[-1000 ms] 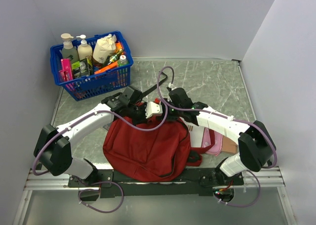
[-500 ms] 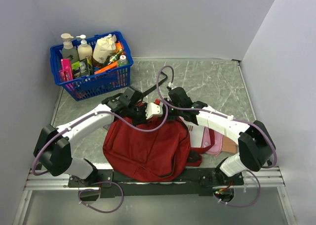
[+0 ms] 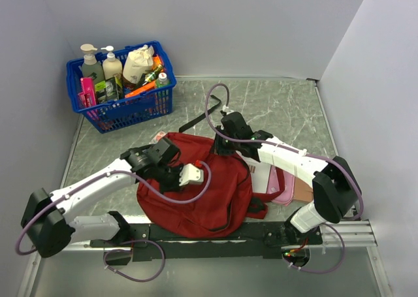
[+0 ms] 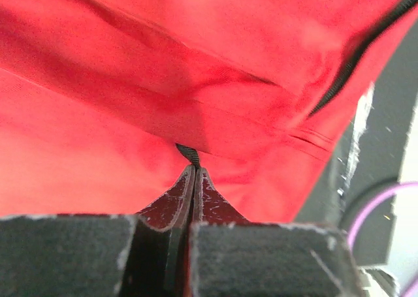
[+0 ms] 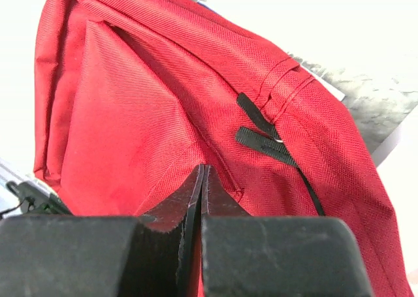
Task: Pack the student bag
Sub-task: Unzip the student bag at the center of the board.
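Student bag (image 3: 209, 196) lies flat on the marble table (image 3: 287, 111), at the near edge between the arms. Left gripper (image 4: 194, 171) pinches its black tab (image 4: 189, 155). Right gripper (image 5: 203, 171) is pressed together against the red fabric.

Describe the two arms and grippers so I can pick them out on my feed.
The left arm and right arm match: white shells on the long links, bulky black joint housings, a thin purple cable looping alongside each. The left gripper and right gripper are black blocks with tapered dark fingers, scuffed pale along the edges. No legible markings.
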Action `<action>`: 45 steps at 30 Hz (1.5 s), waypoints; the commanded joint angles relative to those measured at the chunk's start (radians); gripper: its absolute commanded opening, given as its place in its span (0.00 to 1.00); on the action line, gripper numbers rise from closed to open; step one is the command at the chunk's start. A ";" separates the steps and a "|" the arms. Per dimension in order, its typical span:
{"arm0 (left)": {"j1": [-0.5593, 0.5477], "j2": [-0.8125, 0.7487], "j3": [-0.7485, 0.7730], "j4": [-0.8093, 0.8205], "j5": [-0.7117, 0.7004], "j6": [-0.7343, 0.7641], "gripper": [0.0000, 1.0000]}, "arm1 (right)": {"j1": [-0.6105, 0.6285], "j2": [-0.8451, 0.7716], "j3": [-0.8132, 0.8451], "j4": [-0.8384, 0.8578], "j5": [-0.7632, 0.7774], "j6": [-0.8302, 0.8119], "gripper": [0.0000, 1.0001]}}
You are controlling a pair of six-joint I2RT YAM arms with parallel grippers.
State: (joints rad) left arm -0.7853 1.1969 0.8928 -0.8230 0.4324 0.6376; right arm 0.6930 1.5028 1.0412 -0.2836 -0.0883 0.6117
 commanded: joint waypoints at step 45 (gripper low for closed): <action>-0.009 -0.079 0.020 0.082 -0.024 -0.182 0.02 | 0.315 -0.001 0.070 -0.391 0.276 0.276 0.06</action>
State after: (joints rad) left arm -0.7994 1.1336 0.8673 -0.7765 0.4210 0.4686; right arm 1.0008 1.6131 1.2072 -0.6853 0.1585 0.8700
